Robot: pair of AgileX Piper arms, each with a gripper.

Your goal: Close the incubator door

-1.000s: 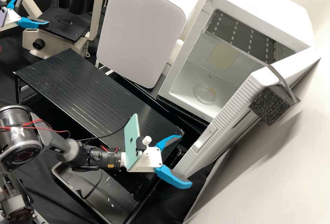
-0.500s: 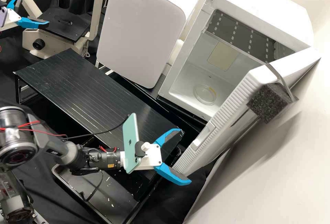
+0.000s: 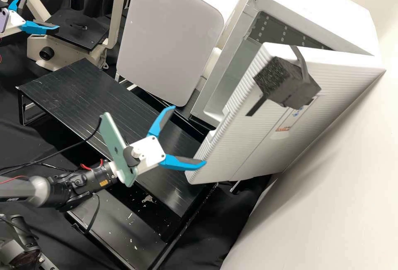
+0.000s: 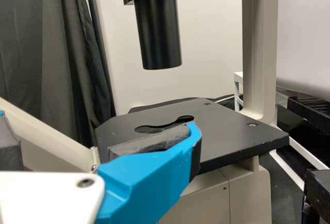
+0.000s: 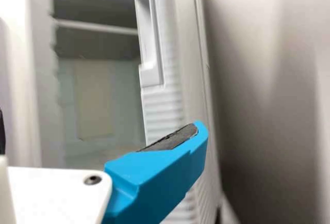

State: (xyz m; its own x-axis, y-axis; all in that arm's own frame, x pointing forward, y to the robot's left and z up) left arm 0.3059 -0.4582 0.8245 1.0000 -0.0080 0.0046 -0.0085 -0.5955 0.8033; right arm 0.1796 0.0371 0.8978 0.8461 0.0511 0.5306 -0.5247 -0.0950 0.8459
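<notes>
Incubator door [image 3: 244, 137] is partly open. Right gripper [image 3: 189, 135] is spread, holding nothing, one finger [image 3: 180, 163] at the door's lower corner. Left gripper [image 3: 42, 12] also spread. Risk: off-centre push slips off the edge, door stays ajar.

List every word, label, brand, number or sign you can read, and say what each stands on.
Nothing reads clearly enough to quote.
Incubator door: orange print and blue marks, too blurred.
Right arm: yellow label, too small; pale print, too blurred.
Green phone: small dark logo, no legible words.
</notes>
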